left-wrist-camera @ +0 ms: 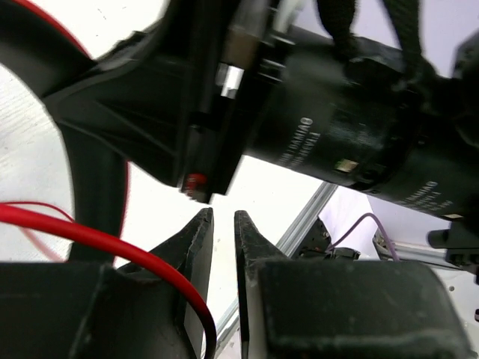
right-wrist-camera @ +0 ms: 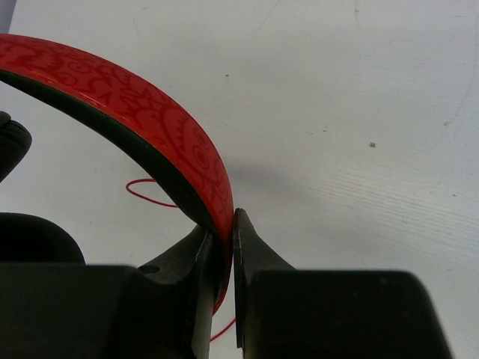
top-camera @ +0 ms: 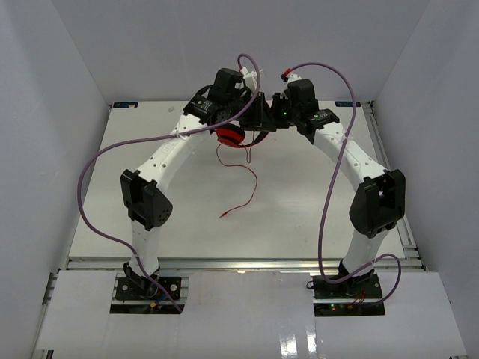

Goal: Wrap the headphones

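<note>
One pair of red headphones is being held up at upper centre of the overhead frame, above the white counter. The right hand is pinching its patterned band, likely steadying it for wrapping. One thin red cord is trailing down toward frame centre, mostly unwrapped. The left hand, one of two, is sitting nearly pressed together, and the cord is crossing its left finger; whether it grips it, I cannot tell.

I see a white table inside white enclosure walls. An aluminium rail runs along its near edge, and another rail borders its right side.
</note>
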Robot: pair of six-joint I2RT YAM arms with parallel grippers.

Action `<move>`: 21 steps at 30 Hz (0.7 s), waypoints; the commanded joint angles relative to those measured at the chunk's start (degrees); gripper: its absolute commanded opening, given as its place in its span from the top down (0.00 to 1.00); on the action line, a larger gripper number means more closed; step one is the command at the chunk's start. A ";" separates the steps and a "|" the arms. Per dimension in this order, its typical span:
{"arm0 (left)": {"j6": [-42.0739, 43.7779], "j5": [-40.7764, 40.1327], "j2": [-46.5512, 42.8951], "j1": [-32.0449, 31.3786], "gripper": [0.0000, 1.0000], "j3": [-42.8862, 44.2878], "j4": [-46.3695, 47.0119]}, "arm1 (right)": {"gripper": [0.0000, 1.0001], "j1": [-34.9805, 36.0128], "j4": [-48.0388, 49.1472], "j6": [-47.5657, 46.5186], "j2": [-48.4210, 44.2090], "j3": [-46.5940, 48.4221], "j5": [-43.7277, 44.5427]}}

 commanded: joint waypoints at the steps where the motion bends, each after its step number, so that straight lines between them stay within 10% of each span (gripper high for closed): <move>1: -0.27 -3.17 -4.07 -1.73 0.71 0.18 1.33 | 0.92 -0.46 5.98 6.20 1.19 4.42 -1.81; 12: 4.26 -11.06 -11.39 -2.77 0.25 -11.39 1.64 | 0.92 -3.59 6.18 8.71 1.92 8.40 -2.70; 21: 4.36 -13.45 -23.37 -7.53 0.18 -37.00 16.70 | 0.92 -7.15 5.90 10.27 1.33 10.48 -4.70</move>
